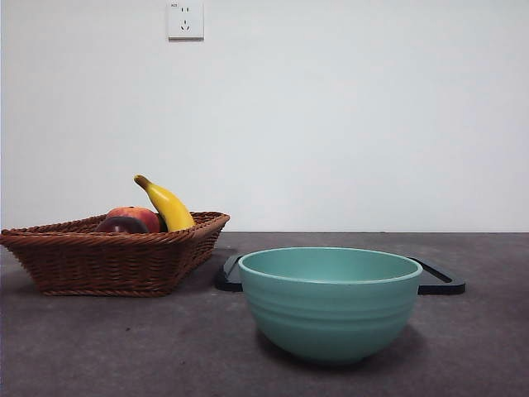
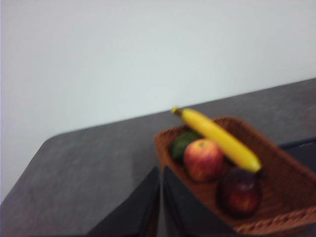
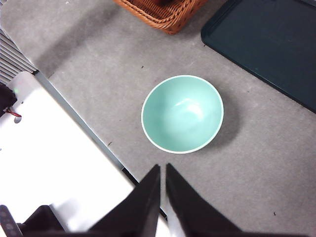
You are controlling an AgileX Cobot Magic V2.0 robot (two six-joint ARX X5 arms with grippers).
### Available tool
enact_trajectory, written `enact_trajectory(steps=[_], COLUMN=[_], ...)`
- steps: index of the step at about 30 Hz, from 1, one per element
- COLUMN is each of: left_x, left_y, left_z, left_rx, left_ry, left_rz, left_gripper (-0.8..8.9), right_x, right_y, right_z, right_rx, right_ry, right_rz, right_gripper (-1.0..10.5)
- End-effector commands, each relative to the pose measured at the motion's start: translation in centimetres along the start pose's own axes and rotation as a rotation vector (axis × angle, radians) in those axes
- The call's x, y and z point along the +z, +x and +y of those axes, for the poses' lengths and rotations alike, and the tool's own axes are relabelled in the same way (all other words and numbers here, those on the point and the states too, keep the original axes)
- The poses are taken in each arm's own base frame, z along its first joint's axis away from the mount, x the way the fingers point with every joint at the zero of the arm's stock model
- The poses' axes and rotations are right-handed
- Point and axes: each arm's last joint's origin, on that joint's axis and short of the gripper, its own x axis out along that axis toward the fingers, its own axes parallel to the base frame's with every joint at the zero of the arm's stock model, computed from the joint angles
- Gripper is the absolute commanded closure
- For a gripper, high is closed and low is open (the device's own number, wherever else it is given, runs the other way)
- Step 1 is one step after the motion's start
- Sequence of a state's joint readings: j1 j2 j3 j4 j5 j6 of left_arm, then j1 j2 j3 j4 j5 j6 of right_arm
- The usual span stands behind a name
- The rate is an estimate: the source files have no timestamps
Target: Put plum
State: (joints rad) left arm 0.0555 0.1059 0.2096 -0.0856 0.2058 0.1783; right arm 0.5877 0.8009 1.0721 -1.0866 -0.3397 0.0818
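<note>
Front view puts the wicker basket (image 1: 116, 256) at the left of the table, and the plum (image 1: 121, 225) lies in it, dark and glossy, only its top showing over the near rim. No arm shows here, so the step in hand looks like the reach for the plum, already begun.

The left wrist view is blurred, but it shows the left gripper (image 2: 161, 174) hanging above and short of the basket (image 2: 291, 182), its jaws pressed together with nothing between them. The plum (image 2: 240, 192) sits in the near part of the basket. To take it cleanly the jaws would need to part first, then come down from above and close across its widest girth; the skin looks smooth and may slip under a shallow grip.

Crowding it are the red apple (image 2: 203, 159) just beside it and the banana (image 2: 219, 138) slanting above, its lower end touching or nearly over the plum. A dark green fruit (image 2: 181, 143) lies behind the apple.

Right of the basket stands the teal bowl (image 1: 330, 302), empty, a likely place to put the plum, with a dark tray (image 1: 442, 279) behind it. The right gripper (image 3: 162, 183) hangs high above the bowl (image 3: 182, 113), jaws closed and empty, waiting.
</note>
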Motion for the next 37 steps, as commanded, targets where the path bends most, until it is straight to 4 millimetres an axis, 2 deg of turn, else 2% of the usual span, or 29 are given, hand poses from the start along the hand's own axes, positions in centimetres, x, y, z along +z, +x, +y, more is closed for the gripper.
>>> enact_trajectory(steps=[1,11,21,27,37], left_x=[-1.1,-3.9,-6.2,-6.9,-6.9], left_y=[-0.1,0.0,0.3,0.2,0.2], left_z=[0.0,-0.1,-0.4,-0.6,-0.6], left_rx=[0.056,0.182,0.176,0.168,0.168], left_ry=[-0.025,-0.068,-0.118,-0.146,-0.145], left_rz=[0.011,0.057,0.147,0.22,0.217], left_gripper=[8.04,8.04,8.04,8.04,8.04], right_x=[0.4,0.4,0.4,0.4,0.4], right_y=[-0.1,-0.1,-0.1,-0.1,-0.1], right_z=[0.2,0.1,0.1,0.1,0.2], right_rx=[0.005,0.005,0.005,0.005,0.005], right_ry=[-0.021,-0.02,-0.021,-0.021,-0.021], right_rz=[-0.013,-0.013,-0.013,-0.013,-0.013], right_gripper=[9.4,9.4,9.4,9.4,9.4])
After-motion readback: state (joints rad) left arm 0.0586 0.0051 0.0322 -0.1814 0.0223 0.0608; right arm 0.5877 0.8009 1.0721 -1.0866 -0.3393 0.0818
